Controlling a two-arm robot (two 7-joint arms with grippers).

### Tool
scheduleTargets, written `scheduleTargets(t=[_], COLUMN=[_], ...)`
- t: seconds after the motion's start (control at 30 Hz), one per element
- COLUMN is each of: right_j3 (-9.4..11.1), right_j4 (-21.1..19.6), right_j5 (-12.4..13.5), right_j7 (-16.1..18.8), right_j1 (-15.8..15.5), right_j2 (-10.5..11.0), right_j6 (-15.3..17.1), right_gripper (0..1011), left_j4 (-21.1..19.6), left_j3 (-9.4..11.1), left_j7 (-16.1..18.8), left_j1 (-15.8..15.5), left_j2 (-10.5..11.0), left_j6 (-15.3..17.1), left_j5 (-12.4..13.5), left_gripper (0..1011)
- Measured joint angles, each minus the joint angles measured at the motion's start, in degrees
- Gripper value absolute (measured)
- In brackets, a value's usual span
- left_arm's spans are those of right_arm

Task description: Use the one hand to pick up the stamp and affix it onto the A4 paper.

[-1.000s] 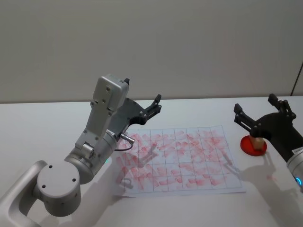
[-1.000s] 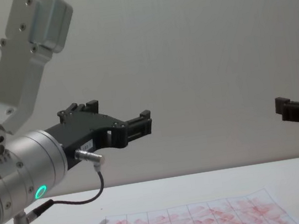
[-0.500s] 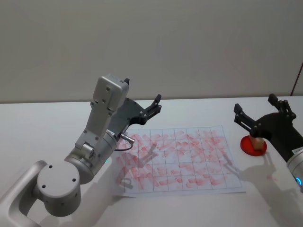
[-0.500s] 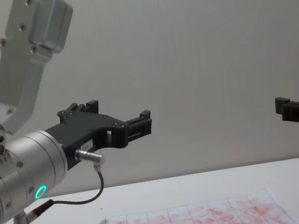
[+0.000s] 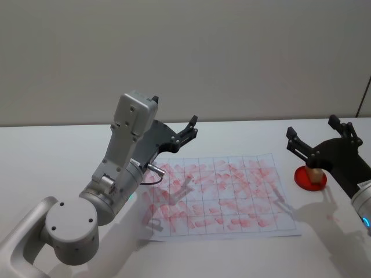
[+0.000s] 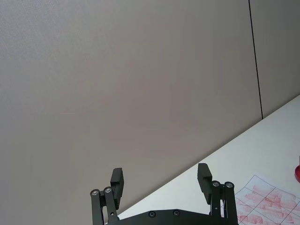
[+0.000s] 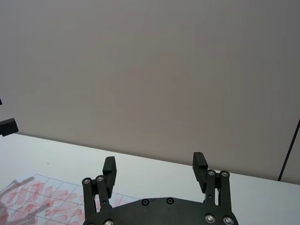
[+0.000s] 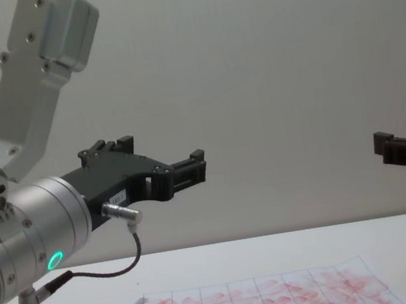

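At the right end of the table point(image 5: 52, 145), the stamp point(image 5: 313, 175) is sitting upright on the round red ink pad point(image 5: 302, 179), near the right edge of the A4 paper point(image 5: 220, 197). Resting there is presumably keeping its face inked for a print. The right end effector point(image 5: 312, 128) is hovering in the air above it, fingers spread wide and gripping nothing. Its body is tilting upward, so the fingers are pointing toward the far wall rather than down at the block. I'd judge it is being held ready for a pickup not yet begun: it will need to tip down and drop around the stamp. The paper is lying flat in the middle, its ruled cells carrying smudgy red prints. Over the sheet's left part, the left end effector point(image 6: 160, 172) is hanging well above the table, also wide open and empty, with a cable looping beneath its wrist. It looks parked, out of the working arm's way.
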Motion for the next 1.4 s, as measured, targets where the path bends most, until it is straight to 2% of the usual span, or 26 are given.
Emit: scheduleTargets(t=[1.4], right_j3=[0.0], right_j4=[0.0], right_j5=[0.0], right_j7=[0.0], right_j1=[0.0], right_j2=[0.0], right_j6=[0.0], right_gripper=[1003], left_j4=[0.0], left_j3=[0.0], left_j7=[0.0], left_j1=[0.0], left_j2=[0.0], left_j6=[0.0], left_j5=[0.0], left_gripper=[1001])
